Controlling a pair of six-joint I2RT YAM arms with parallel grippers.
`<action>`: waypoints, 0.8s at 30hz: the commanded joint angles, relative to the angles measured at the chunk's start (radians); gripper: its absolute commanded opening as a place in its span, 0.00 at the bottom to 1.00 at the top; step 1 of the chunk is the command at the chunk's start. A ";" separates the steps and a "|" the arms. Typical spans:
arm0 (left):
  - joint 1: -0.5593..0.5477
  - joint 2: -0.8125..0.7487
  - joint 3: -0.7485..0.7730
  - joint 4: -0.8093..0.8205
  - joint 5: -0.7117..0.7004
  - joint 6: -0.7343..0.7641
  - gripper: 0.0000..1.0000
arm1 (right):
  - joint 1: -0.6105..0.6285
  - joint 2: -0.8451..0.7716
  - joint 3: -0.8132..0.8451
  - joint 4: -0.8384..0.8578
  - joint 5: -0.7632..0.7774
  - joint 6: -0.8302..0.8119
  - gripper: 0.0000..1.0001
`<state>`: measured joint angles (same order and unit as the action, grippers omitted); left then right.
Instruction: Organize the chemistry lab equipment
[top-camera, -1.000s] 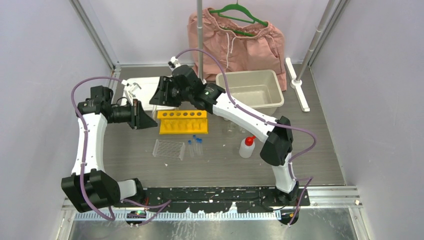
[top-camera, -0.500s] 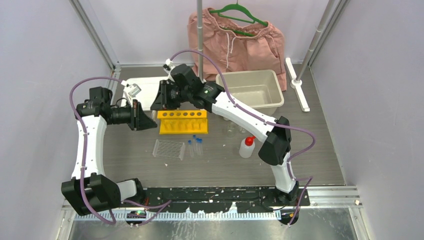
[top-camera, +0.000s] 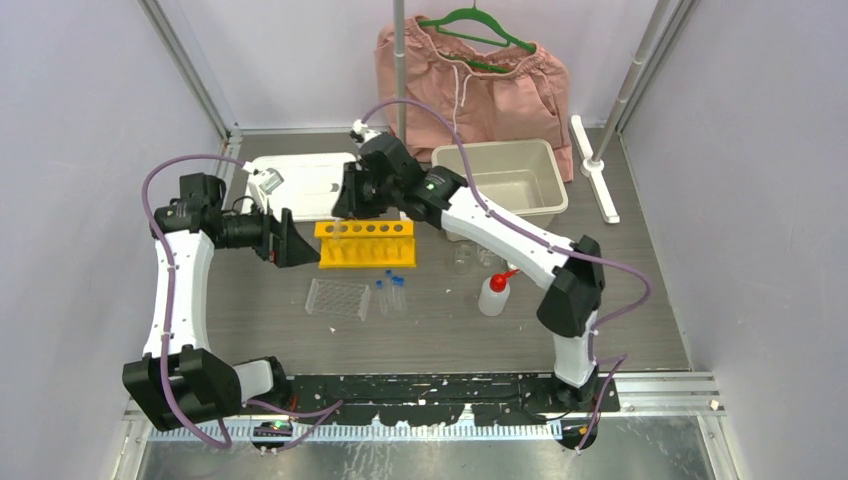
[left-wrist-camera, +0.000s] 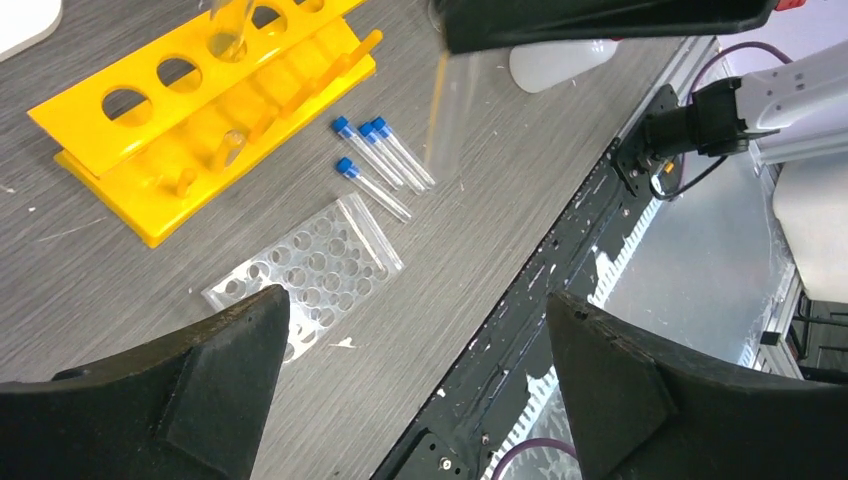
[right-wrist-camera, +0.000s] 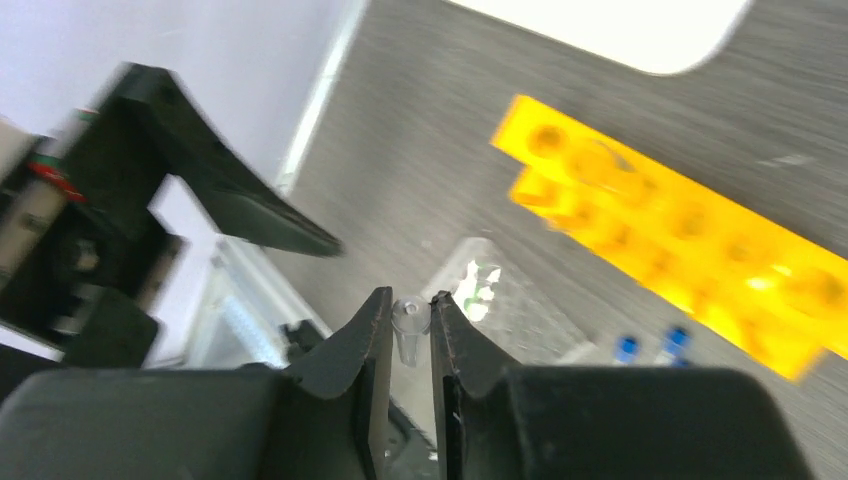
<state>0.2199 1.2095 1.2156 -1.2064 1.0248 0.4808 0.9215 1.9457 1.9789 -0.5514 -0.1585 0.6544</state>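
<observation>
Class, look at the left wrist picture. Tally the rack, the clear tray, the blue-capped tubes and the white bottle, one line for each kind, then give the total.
Yellow rack: 1
Clear tray: 1
Blue-capped tubes: 4
White bottle: 1
Total: 7

Yellow rack (top-camera: 365, 250) upright; blue-capped tubes (left-wrist-camera: 396, 160) flat

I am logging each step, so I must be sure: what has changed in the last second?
The left gripper opened wide and holds nothing. The right gripper closed on a small clear tube and moved right along the far side of the rack. The rack, tray, capped tubes and bottle stayed put.
</observation>
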 joint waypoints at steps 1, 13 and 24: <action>0.000 0.014 0.022 0.051 -0.046 -0.055 1.00 | 0.006 -0.206 -0.200 0.101 0.264 -0.111 0.01; 0.016 0.120 0.087 0.060 -0.176 -0.172 1.00 | 0.071 -0.342 -0.663 0.528 0.591 -0.298 0.01; 0.019 0.119 0.080 0.047 -0.199 -0.152 1.00 | 0.101 -0.242 -0.680 0.645 0.650 -0.371 0.01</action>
<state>0.2317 1.3369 1.2587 -1.1610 0.8288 0.3210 1.0096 1.6825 1.2770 -0.0204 0.4465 0.3233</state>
